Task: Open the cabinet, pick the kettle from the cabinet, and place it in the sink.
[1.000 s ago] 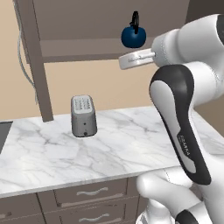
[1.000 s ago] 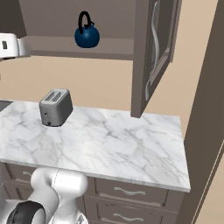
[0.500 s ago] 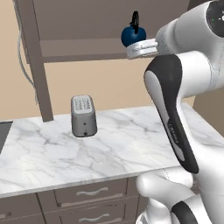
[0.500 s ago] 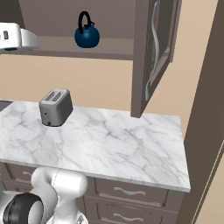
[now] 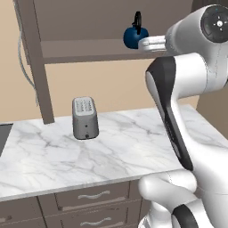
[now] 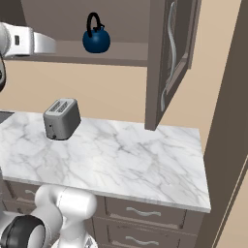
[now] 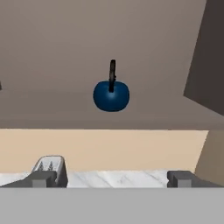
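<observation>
standing open already, the cabinet (image 6: 169,63) shows the kettle (image 7: 111,95) on its shelf at twelve o'clock of the gripper (image 7: 111,178); jaws apart, empty; grasp and sink placement remain.

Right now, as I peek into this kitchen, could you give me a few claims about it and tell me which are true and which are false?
1. The kettle sits on the shelf inside the cabinet. True.
2. The end effector is clamped around the kettle. False: it is open, short of the kettle.
3. A toaster stands on the marble counter. True.
4. The cabinet doors are closed. False: they are swung open.
5. The kettle is red. False: it is dark blue.
</observation>
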Motion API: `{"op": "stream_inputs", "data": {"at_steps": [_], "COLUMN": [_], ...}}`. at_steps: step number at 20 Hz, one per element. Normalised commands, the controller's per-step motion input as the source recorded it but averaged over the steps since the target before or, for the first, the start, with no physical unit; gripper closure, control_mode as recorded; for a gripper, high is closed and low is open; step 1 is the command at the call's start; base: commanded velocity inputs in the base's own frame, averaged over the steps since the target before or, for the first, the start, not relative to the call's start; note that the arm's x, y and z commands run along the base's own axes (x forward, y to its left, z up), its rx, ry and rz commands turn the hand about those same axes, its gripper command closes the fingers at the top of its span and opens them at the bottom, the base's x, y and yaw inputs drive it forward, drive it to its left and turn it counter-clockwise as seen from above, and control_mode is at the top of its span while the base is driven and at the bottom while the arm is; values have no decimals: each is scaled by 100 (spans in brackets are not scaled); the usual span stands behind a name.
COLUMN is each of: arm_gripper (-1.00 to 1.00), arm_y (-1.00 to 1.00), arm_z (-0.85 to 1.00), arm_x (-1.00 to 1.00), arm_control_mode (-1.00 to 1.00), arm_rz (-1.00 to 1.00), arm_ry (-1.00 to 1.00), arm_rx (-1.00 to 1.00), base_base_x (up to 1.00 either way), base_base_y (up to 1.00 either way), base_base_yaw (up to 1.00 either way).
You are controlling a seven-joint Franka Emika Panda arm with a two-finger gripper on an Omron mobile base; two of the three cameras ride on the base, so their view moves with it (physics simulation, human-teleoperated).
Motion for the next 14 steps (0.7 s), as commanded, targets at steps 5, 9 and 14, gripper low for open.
{"op": "stream_inputs", "data": {"at_steps": [5, 9, 14], "arm_gripper": [-100, -100, -100], "arm_y": [-24, -6, -4], "arm_z": [3, 3, 0], "arm_x": [39, 47, 49], "arm_control_mode": [-100, -100, -100], "arm_rz": [-17, -8, -1], "arm_ry": [0, 0, 0], "arm_rx": [10, 14, 14], "base_base_x": [0, 0, 0], "base_base_y": [0, 0, 0], "base_base_yaw": [0, 0, 0]}}
